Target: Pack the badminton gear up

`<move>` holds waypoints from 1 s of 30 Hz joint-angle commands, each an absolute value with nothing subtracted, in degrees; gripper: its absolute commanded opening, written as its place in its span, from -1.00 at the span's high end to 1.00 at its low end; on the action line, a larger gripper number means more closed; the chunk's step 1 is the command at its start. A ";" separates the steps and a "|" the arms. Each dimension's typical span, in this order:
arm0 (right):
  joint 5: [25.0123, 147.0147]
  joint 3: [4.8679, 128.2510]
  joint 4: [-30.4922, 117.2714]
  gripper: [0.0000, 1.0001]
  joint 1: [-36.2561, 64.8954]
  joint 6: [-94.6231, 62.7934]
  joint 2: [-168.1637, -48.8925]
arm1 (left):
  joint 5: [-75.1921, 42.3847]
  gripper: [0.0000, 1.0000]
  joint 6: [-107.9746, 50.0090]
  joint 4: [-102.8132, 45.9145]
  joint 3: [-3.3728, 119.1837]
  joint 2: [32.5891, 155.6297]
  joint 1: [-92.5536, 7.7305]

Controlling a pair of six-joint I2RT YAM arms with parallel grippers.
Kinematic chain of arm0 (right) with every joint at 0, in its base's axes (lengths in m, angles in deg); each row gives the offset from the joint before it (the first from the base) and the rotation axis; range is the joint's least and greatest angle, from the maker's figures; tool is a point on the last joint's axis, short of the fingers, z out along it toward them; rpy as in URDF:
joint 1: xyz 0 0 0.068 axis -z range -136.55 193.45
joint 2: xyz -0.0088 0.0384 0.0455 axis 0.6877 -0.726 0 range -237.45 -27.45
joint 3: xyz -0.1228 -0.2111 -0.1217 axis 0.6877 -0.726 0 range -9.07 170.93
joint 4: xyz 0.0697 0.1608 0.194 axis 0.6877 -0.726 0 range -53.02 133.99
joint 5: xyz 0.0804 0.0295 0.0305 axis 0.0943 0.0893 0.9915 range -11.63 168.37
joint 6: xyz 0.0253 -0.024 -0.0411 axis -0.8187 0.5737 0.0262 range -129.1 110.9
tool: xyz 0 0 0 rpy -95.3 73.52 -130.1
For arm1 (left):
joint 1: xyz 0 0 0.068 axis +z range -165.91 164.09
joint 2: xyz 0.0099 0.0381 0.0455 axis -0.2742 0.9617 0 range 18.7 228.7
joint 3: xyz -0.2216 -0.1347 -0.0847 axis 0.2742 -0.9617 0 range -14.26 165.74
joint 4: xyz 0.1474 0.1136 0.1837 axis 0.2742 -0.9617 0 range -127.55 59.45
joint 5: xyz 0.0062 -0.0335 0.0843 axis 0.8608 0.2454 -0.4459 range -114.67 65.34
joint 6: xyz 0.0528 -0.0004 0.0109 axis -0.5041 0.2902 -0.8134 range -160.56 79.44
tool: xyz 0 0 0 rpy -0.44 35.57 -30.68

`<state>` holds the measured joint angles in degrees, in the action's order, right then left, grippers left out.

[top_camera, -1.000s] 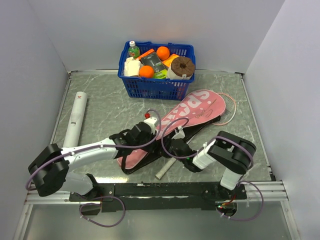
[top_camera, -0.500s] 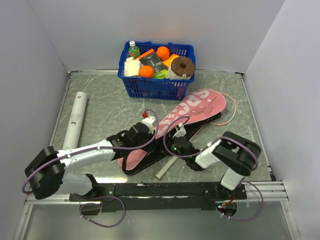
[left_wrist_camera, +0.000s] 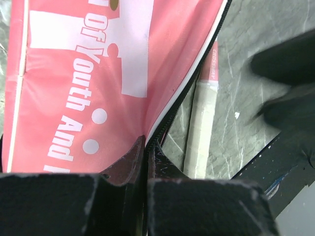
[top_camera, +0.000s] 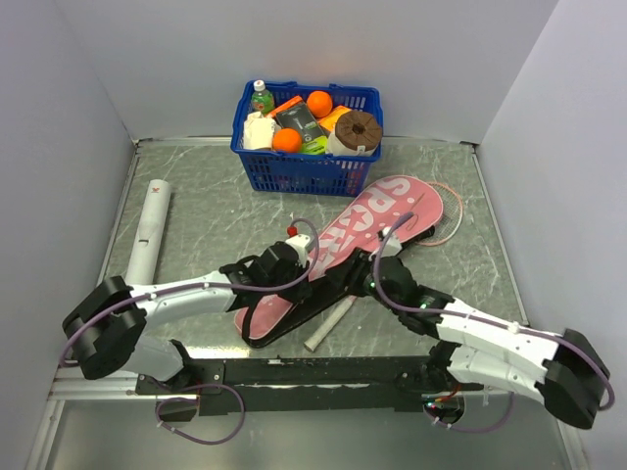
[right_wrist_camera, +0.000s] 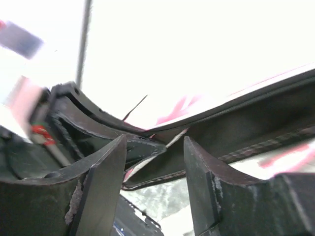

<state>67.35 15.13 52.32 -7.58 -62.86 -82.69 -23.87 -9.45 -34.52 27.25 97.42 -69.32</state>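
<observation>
1. Fingers [left_wrist_camera: 125,164] of the left hand [left_wrist_camera: 146,147] are clenched tight on the black zip edge of the pink cover [top_camera: 343,257], near the middle of the desk [top_camera: 216,206].
2. The right hand [right_wrist_camera: 155,145] is released, part open, with the cover's black edge showing across the gap; I can't tell whether it touches.
3. The cover lies slantwise, narrow end toward the near edge, broad end toward the far right corner.
4. A white-pink racket handle [top_camera: 326,328] sticks out beneath the narrow end; a racket head [top_camera: 446,217] peeks past the broad end.
5. The white tube [top_camera: 147,233] lies along the left edge, well apart.
6. A blue basket [top_camera: 304,171] of groceries sits at the far edge.
</observation>
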 commanded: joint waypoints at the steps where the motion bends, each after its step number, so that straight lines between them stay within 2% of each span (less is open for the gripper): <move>1: 58.25 21.33 25.20 -0.15 -4.55 -61.13 -80.01 | -21.94 0.96 -9.01 -30.99 30.56 98.33 -68.82; 9: 61.41 21.95 21.92 -0.06 6.00 -58.41 -84.22 | -22.73 0.98 -9.71 -29.06 31.70 98.86 -66.54; 20: 61.94 23.36 25.26 -0.02 8.99 -58.49 -94.59 | -21.68 0.98 -9.45 -27.74 31.70 97.46 -63.37; 30: 62.46 23.09 30.01 -0.02 11.01 -59.02 -97.14 | -20.53 0.98 -9.62 -27.39 31.44 96.66 -62.05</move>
